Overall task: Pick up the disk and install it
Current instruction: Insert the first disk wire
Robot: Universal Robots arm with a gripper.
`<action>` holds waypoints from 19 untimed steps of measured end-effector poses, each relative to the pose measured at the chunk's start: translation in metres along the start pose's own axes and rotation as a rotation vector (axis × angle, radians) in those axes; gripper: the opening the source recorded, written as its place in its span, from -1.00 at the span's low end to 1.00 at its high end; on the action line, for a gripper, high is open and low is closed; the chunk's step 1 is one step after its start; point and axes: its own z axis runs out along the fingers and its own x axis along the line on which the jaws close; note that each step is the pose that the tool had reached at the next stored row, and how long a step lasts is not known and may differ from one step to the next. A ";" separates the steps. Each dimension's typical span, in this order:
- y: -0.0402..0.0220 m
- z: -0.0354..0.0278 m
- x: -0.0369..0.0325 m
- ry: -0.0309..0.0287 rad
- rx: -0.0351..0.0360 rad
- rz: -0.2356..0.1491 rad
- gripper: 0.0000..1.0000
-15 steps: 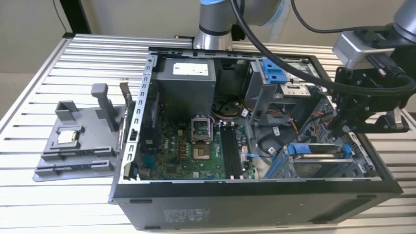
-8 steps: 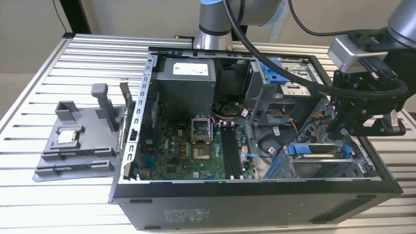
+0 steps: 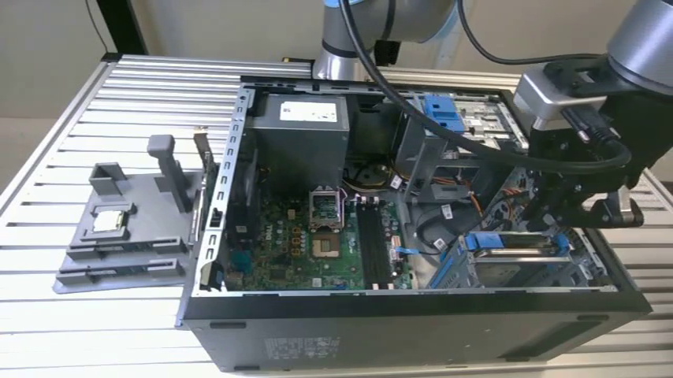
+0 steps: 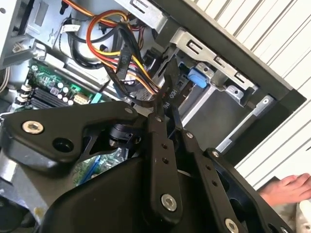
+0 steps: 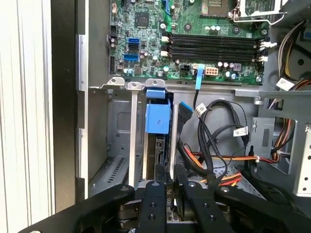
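We see the disk (image 3: 521, 246) in the bay (image 3: 531, 274) at the case's (image 3: 421, 323) four o'clock in the exterior view, cannot tell whether the jaws at its one o'clock pinch it, and judge it should slide square to the rails (image 5: 132, 141), clear of the cables (image 5: 214, 126).

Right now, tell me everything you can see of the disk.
The disk is a slim silver-grey metal drive framed by a blue plastic bracket, with a blue tab at one end. It sits in the metal drive cage at the exterior view's lower right of the open computer case, next to loose cables. The end effector is close over its other end; actual contact cannot be judged.
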 end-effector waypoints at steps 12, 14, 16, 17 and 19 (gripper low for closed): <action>0.0094 0.0012 0.0105 -0.0180 0.0414 0.001 -1.00; 0.0102 0.0018 0.0105 -0.0179 0.0414 0.001 -1.00; 0.0108 0.0025 0.0106 -0.0181 0.0433 -0.001 -1.00; 0.0109 0.0031 0.0105 -0.0183 0.0467 -0.003 -1.00; 0.0111 0.0045 0.0103 -0.0181 0.0607 -0.008 -1.00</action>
